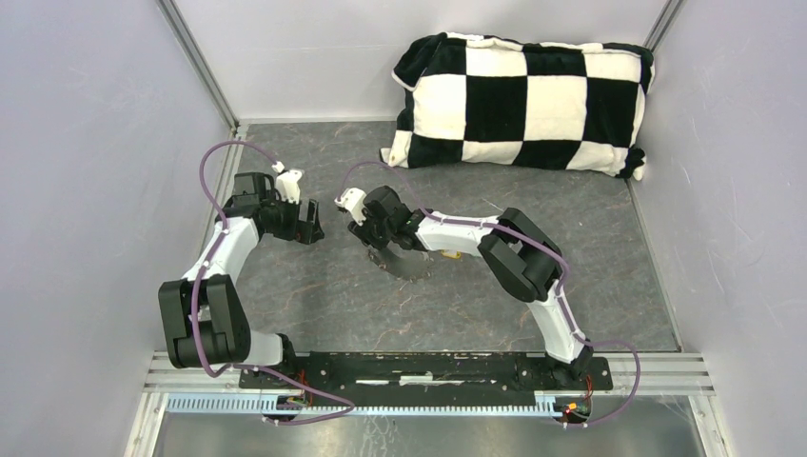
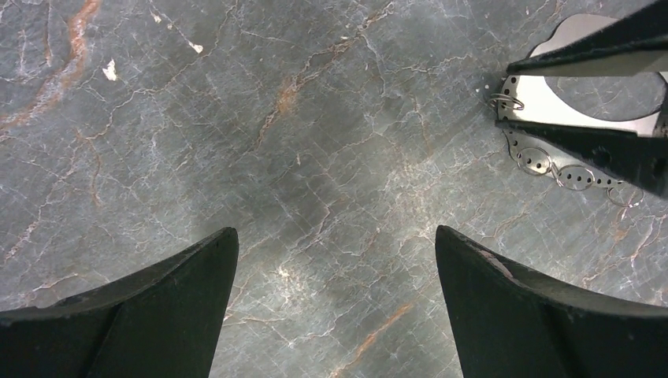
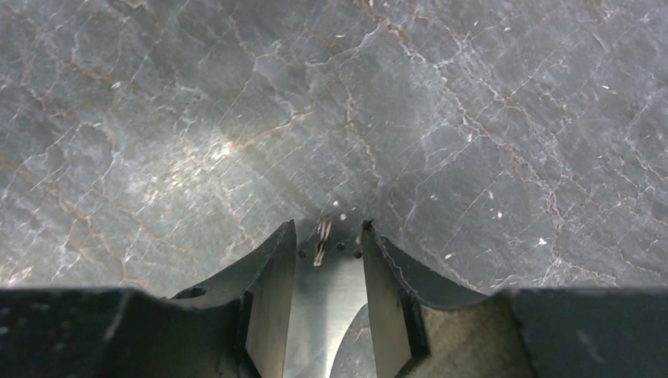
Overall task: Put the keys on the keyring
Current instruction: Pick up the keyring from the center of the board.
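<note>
The keyring looks like a flat silvery loop of plate with small holes along its rim, lying on the grey floor. It shows in the left wrist view's upper right corner and between the right fingers. Small wire rings hang in its holes. My right gripper stands over the loop's rim, jaws partly apart, with one small ring in the gap untouched. A yellow key head peeks out beside the right wrist. My left gripper hangs wide open over bare floor, left of the keyring.
A black-and-white checkered pillow lies against the back wall on the right. Pale walls close in the left, right and back sides. The arms' base rail runs along the near edge.
</note>
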